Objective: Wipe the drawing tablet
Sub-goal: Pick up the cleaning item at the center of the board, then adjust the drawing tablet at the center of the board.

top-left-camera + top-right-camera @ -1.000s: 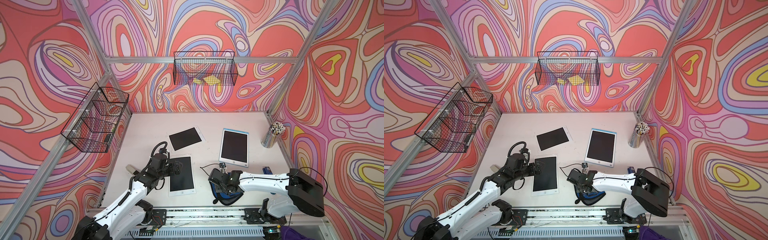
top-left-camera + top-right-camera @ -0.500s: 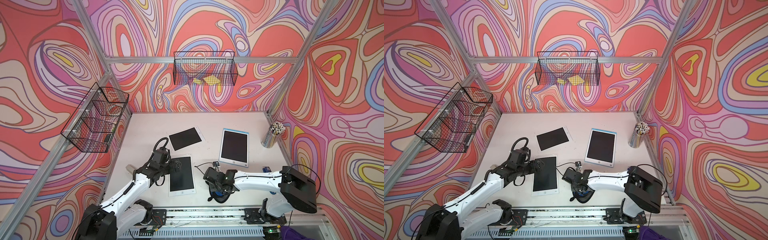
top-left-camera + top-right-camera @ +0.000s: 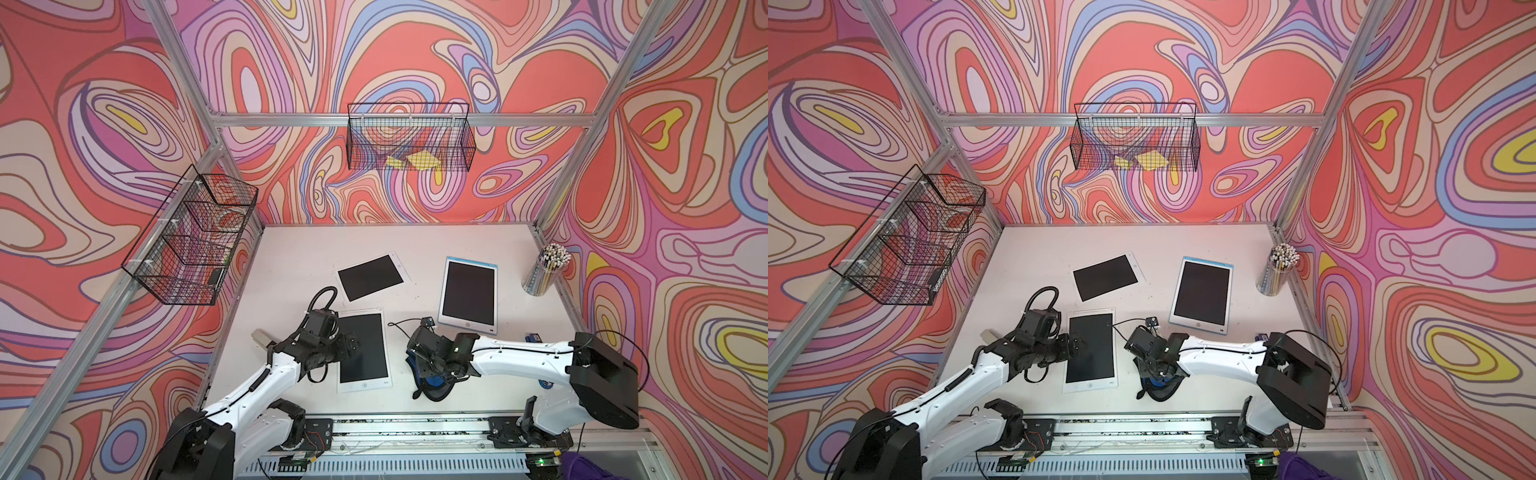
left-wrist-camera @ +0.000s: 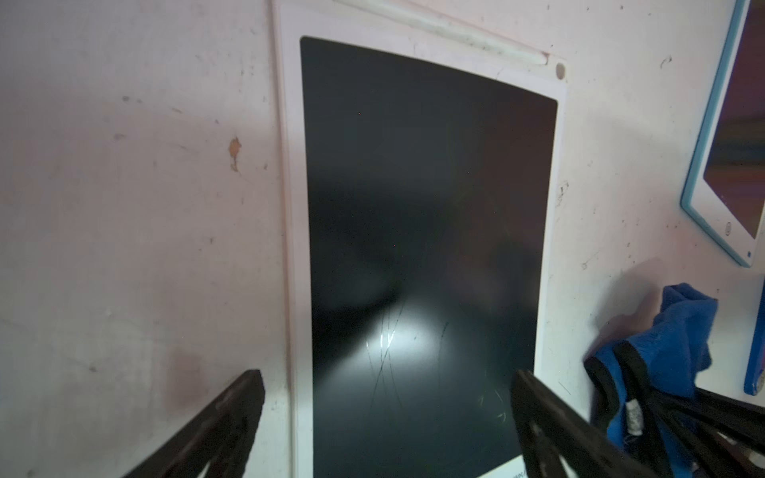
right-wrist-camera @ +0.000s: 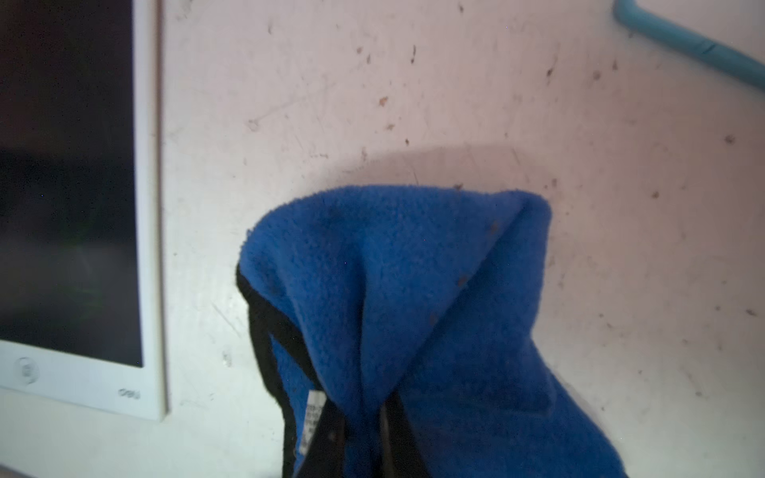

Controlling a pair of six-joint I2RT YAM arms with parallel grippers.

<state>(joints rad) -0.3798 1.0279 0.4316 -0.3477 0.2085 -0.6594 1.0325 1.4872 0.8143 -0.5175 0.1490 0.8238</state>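
Observation:
A white-framed drawing tablet [image 3: 362,350] [image 3: 1091,349] with a dark screen lies near the table's front, left of centre. My left gripper [image 3: 352,338] [image 4: 387,380] is open, low over the tablet's left part. Its fingers straddle the screen's near end, which shows faint scratch lines [image 4: 385,343]. To the right of the tablet my right gripper [image 3: 419,365] [image 5: 364,418] is shut on a blue cloth [image 3: 430,380] [image 5: 414,298] with black edging. The cloth bunches up out of the jaws and hangs to the table beside the tablet's right edge [image 5: 149,248].
A second white-framed tablet [image 3: 370,277] lies tilted behind the first, and a blue-framed tablet [image 3: 469,294] lies to the right. A cup of pencils [image 3: 546,270] stands at the right wall. Wire baskets hang on the left wall [image 3: 195,237] and back wall [image 3: 409,141].
My right gripper has closed on the blue cloth and shifted left with it, toward the front tablet. The left gripper has stayed open over the tablet's left side.

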